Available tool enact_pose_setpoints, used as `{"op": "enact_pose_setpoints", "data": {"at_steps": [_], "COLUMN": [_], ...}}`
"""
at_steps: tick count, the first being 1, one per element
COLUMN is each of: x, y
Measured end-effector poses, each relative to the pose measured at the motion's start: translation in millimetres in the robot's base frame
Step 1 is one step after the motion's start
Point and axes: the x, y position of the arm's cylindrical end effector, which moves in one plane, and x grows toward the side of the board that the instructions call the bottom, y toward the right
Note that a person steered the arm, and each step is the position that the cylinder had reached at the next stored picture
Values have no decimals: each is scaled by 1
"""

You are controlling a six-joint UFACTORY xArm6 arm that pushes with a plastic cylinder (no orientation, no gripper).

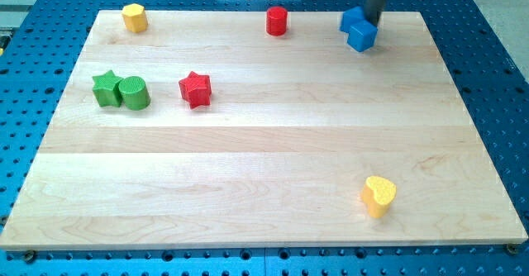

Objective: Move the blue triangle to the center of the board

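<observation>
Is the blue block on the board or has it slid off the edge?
On the board. The blue block sits inside the board's top edge, near the right corner, with my tip touching it from behind.

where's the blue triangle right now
The blue triangle sits near the board's top edge at the view's upper right, touching a blue cube, with my tip right against them.

I see a pale wooden board (264, 168) lying on a blue perforated table (496, 78). My tip (369, 22) sits at the board's top right, touching two blue blocks (358, 28) pressed together just left of it. Further left along the top edge are a red cylinder (277, 21) and a yellow block (135, 17). Far below-left, a red star (196, 89), a green cylinder (134, 92) and a green star (106, 88). Well below the tip, a yellow heart (378, 196).
</observation>
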Motion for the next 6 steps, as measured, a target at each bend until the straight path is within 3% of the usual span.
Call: {"op": "enact_pose_setpoints", "data": {"at_steps": [2,3,4,5,6], "x": [-33,-25,54,162,134], "y": [14,-42,-108,-155,-102]}}
